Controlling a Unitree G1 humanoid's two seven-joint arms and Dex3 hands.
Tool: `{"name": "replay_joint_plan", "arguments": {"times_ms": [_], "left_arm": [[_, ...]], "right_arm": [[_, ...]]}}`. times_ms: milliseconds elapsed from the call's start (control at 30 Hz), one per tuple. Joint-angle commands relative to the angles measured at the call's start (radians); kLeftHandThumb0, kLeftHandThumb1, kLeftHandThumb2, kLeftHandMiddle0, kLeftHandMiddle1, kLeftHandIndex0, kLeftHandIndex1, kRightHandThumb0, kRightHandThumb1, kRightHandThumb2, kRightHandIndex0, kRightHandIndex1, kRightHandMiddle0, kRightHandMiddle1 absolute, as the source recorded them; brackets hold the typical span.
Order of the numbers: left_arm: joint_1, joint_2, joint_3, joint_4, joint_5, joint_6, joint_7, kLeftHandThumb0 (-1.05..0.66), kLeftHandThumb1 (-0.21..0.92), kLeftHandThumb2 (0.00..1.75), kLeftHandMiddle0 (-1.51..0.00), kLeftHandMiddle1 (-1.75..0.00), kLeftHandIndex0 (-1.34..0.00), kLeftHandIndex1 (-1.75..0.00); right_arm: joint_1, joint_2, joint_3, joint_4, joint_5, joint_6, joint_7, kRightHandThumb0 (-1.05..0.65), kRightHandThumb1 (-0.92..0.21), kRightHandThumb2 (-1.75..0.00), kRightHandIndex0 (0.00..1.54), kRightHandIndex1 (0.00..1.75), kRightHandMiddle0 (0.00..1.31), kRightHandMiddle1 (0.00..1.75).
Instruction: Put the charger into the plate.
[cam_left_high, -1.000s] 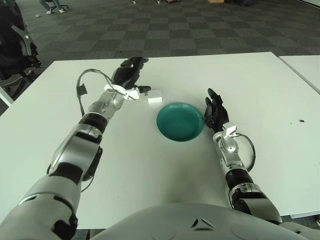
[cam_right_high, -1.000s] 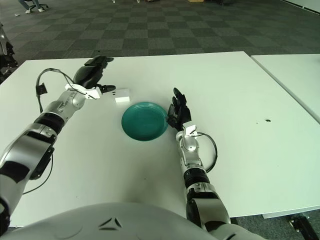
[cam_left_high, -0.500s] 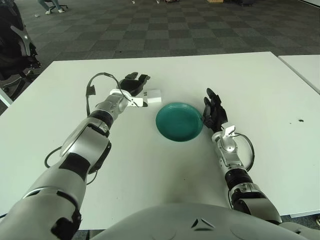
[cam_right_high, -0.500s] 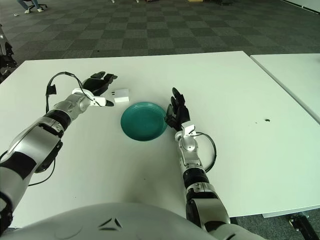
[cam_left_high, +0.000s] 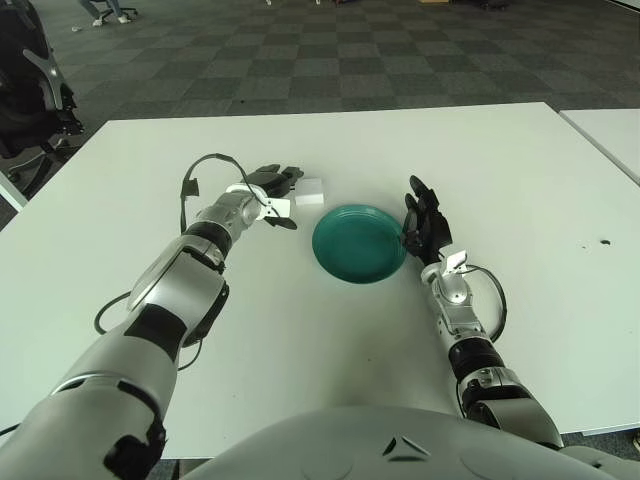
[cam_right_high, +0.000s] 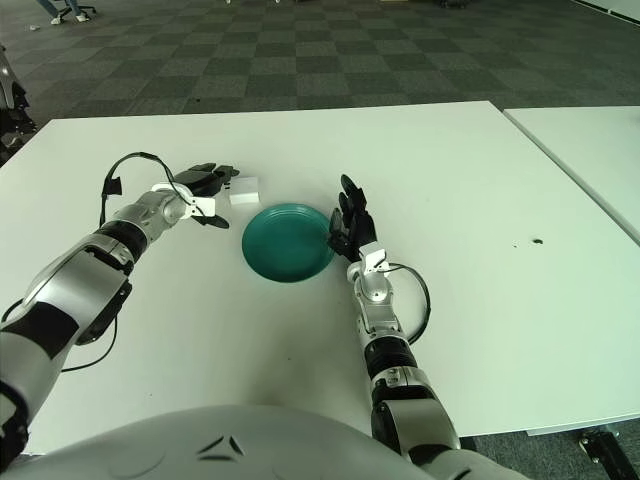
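White charger (cam_left_high: 309, 193) on the table just right of the left hand (cam_left_high: 272, 184), fingers spread, holding nothing.

The charger (cam_left_high: 309, 192) is a small white block lying flat on the white table, just beyond the far-left rim of the plate (cam_left_high: 360, 243) and apart from it. The plate is round, teal-green and shallow, sitting upright near the table's middle with nothing in it.
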Motion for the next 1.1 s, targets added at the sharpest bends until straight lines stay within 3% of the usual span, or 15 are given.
{"name": "replay_joint_plan", "arguments": {"times_ms": [0, 267, 600, 933, 1067], "left_arm": [[-0.078, -0.015, -0.005, 0.019, -0.016, 0.034, -0.048, -1.05, 0.92, 0.30, -0.08, -0.01, 0.00, -0.50], [-0.099, -0.045, -0.007, 0.027, -0.011, 0.092, -0.047, -1.05, 0.92, 0.37, -0.07, 0.00, 0.00, -0.51], [-0.111, -0.080, 0.008, 0.032, -0.024, 0.154, 0.004, -1.05, 0.92, 0.46, -0.10, -0.01, 0.00, -0.91], [-0.116, -0.138, 0.044, 0.043, -0.062, 0.252, 0.049, -1.05, 0.92, 0.50, -0.13, -0.01, 0.00, -0.98], [-0.117, -0.142, 0.043, 0.045, -0.065, 0.272, 0.052, -1.05, 0.92, 0.52, -0.14, -0.01, 0.00, -0.93]], "right_arm": [[0.240, 0.066, 0.051, 0.129, -0.041, 0.051, -0.023, -0.99, -0.92, -0.99, 0.12, 0.01, 0.00, 0.24], [0.252, 0.063, 0.063, 0.119, -0.043, 0.036, -0.034, -0.99, -0.92, -0.98, 0.13, 0.00, 0.00, 0.26], [0.261, 0.062, 0.073, 0.116, -0.044, 0.014, -0.058, -0.99, -0.92, -0.99, 0.11, 0.00, 0.00, 0.20], [0.262, 0.072, 0.060, 0.113, 0.002, 0.005, -0.012, -1.01, -0.92, -0.98, 0.06, 0.00, 0.00, 0.09], [0.266, 0.075, 0.058, 0.118, 0.011, -0.009, 0.001, -1.02, -0.92, -0.98, 0.05, 0.00, 0.00, 0.08]]}}
